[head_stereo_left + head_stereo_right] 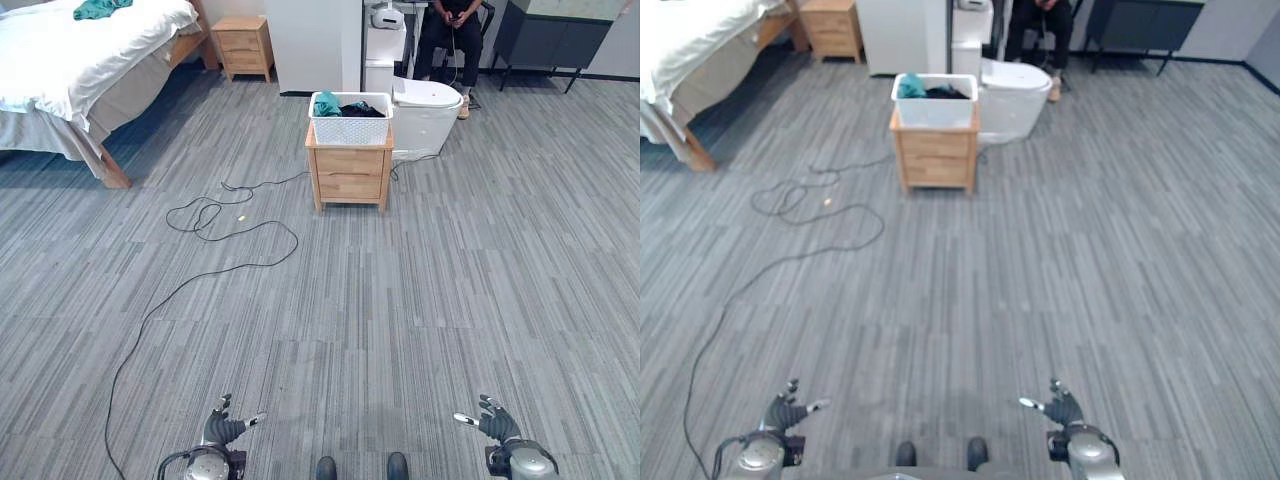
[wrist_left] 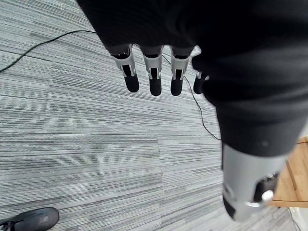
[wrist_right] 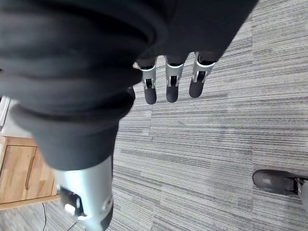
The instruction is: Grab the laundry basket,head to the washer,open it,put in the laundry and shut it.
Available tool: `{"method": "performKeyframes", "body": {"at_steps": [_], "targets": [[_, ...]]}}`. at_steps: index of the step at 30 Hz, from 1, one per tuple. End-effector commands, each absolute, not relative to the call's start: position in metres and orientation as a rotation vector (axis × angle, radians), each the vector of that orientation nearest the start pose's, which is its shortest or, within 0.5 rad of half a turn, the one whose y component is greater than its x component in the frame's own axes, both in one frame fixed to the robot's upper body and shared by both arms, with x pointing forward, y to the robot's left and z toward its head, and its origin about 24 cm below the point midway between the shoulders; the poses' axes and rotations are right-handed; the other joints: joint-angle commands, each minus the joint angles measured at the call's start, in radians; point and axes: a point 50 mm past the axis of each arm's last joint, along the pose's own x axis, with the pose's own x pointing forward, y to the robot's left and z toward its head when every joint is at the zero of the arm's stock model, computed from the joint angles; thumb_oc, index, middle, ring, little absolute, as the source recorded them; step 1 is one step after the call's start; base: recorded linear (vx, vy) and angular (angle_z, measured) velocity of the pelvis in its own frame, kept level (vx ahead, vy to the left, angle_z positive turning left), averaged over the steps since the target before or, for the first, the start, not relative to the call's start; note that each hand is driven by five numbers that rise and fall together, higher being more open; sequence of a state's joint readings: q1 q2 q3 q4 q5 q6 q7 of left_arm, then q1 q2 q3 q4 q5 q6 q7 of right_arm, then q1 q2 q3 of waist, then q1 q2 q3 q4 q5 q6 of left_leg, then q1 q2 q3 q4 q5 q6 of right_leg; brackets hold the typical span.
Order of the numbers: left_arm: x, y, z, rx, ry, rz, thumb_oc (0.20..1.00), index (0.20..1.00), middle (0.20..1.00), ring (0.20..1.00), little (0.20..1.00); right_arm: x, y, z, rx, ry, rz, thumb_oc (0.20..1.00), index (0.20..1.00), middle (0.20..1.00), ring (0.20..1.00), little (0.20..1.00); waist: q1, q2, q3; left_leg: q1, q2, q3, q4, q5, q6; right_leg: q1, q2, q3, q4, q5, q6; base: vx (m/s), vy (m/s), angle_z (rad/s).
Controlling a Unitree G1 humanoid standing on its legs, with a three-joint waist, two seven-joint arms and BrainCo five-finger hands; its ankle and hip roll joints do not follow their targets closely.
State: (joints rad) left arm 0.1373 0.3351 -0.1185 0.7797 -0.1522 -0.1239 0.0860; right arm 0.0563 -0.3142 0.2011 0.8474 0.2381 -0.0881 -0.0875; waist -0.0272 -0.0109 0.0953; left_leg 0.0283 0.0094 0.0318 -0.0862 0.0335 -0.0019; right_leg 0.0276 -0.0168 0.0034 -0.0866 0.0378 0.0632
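White-sheeted wooden bed far left; white round-fronted toilet just behind a pale wooden nightstand bearing the white mesh laundry basket. Left hand and right hand low, relaxed, empty; wrist views showed straight fingers.

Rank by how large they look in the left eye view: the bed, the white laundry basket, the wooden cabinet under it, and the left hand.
1. Bed, cut off by the frame.
2. Wooden cabinet.
3. Laundry basket, slightly smaller than the cabinet.
4. Left hand, smallest though nearest.
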Motion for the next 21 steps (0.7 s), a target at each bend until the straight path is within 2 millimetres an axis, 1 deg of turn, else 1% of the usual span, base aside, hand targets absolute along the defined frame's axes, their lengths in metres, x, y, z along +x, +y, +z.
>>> {"method": "performKeyframes", "body": {"at_steps": [1,6,8,9,10,14,16,19,21], "targets": [[0.150,0.268,-0.102,0.299,0.706,0.192,1.000,1.000,1.000,1.000,1.000,0.167,-0.240,-0.112,-0.168,0.745,-0.170,1.000,1.000,1.000,1.000,1.000,-0.013,-0.053,-0.002,0.032,-0.050,0.004,-0.001,-0.074,0.003,0.016,-0.032,-0.001,0.024,-0.049,0.048,0.00,0.000,0.00],[0.153,0.269,-0.099,0.292,0.692,0.200,1.000,1.000,1.000,1.000,1.000,0.169,-0.240,-0.111,-0.137,0.736,-0.192,1.000,1.000,1.000,1.000,1.000,-0.010,-0.055,0.009,0.027,-0.052,0.008,0.014,-0.083,0.007,0.011,-0.036,0.002,0.035,-0.054,0.050,0.02,0.034,-0.05],[0.156,0.269,-0.096,0.275,0.674,0.222,1.000,1.000,1.000,1.000,1.000,0.174,-0.238,-0.108,-0.123,0.715,-0.196,1.000,1.000,1.000,1.000,1.000,-0.006,-0.062,0.022,0.005,-0.056,0.012,0.058,-0.102,0.014,0.000,-0.043,0.006,0.058,-0.059,0.051,0.01,0.059,-0.01],[0.156,0.269,-0.096,0.275,0.674,0.222,1.000,1.000,1.000,1.000,1.000,0.174,-0.238,-0.108,-0.123,0.715,-0.196,1.000,1.000,1.000,1.000,1.000,-0.006,-0.062,0.022,0.004,-0.056,0.013,0.060,-0.103,0.014,-0.001,-0.043,0.006,0.059,-0.060,0.051,0.00,0.089,-0.04],[0.159,0.269,-0.093,0.276,0.654,0.226,1.000,1.000,1.000,1.000,1.000,0.177,-0.236,-0.107,-0.114,0.700,-0.199,1.000,1.000,1.000,1.000,1.000,-0.001,-0.069,0.033,-0.021,-0.058,0.017,0.099,-0.119,0.021,-0.018,-0.049,0.009,0.084,-0.066,0.053,0.00,0.081,-0.07],[0.161,0.272,-0.090,0.276,0.639,0.238,1.000,1.000,1.000,1.000,1.000,0.182,-0.232,-0.104,-0.099,0.681,-0.195,1.000,1.000,1.000,1.000,1.000,0.004,-0.078,0.046,-0.046,-0.062,0.023,0.143,-0.139,0.030,-0.041,-0.054,0.022,0.125,-0.070,0.058,0.01,0.096,-0.13],[0.165,0.273,-0.087,0.276,0.624,0.243,1.000,1.000,1.000,1.000,1.000,0.188,-0.229,-0.102,-0.093,0.664,-0.189,1.000,1.000,1.000,1.000,1.000,0.009,-0.092,0.062,-0.074,-0.074,0.023,0.188,-0.159,0.039,-0.064,-0.060,0.034,0.157,-0.073,0.069,0.03,0.136,-0.25],[0.169,0.274,-0.085,0.290,0.616,0.238,1.000,1.000,1.000,1.000,1.000,0.191,-0.224,-0.100,-0.081,0.651,-0.175,1.000,1.000,1.000,1.000,1.000,0.013,-0.102,0.072,-0.092,-0.088,0.012,0.217,-0.179,0.049,-0.087,-0.066,0.046,0.200,-0.079,0.080,0.06,0.113,-0.12],[0.172,0.274,-0.082,0.301,0.602,0.224,1.000,1.000,1.000,1.000,1.000,0.193,-0.220,-0.100,-0.076,0.644,-0.167,1.000,1.000,1.000,1.000,1.000,0.011,-0.102,0.084,-0.093,-0.094,-0.002,0.232,-0.192,0.056,-0.118,-0.068,0.044,0.279,-0.077,0.091,0.07,0.102,-0.03]]}}
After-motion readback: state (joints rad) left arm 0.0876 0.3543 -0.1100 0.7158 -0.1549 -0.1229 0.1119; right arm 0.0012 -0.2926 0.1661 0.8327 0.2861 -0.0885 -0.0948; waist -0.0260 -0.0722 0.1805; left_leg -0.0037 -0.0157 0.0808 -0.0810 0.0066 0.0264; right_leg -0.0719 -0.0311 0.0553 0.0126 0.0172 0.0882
